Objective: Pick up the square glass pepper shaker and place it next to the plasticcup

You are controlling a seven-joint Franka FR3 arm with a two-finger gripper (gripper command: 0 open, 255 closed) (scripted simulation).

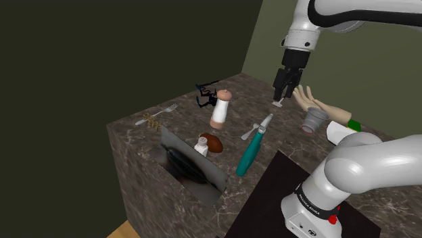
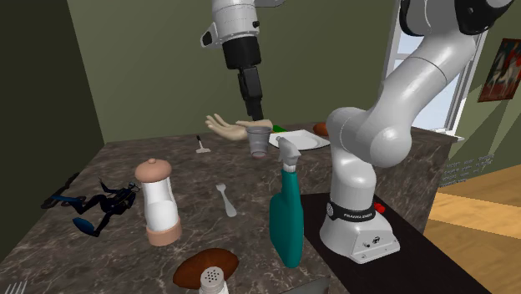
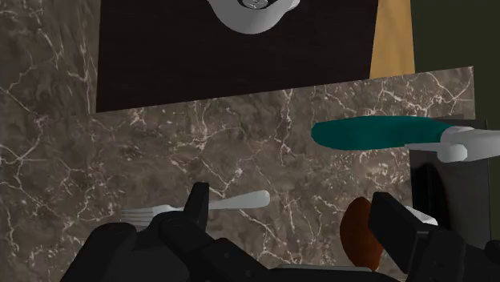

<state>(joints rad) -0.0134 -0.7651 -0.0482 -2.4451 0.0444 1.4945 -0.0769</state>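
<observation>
black tool (image 1: 279,99) empty, fingers apart, well apart from small silver-capped white pepper shaker (image 1: 201,144); brown oval lump (image 1: 214,142) just beside that shaker could block a finger and topple it.

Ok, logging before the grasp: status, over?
Pincer open, empty, over by the grey cup. Shaker untouched, upright. Brown lump right beside it; teal spray bottle close by.

Objects by kind: two shakers, one tall shaker (image 1: 220,108) and one small shaker (image 1: 201,144); two forks, one large fork (image 1: 157,116) and one small fork (image 1: 277,103); one small razor-like tool; one teal spray bottle (image 1: 251,147); one grey cup (image 1: 312,120); one white plate (image 2: 307,142); one model hand (image 1: 308,100); one toy figure (image 2: 96,203); one brown rounded object (image 2: 200,267).
</observation>
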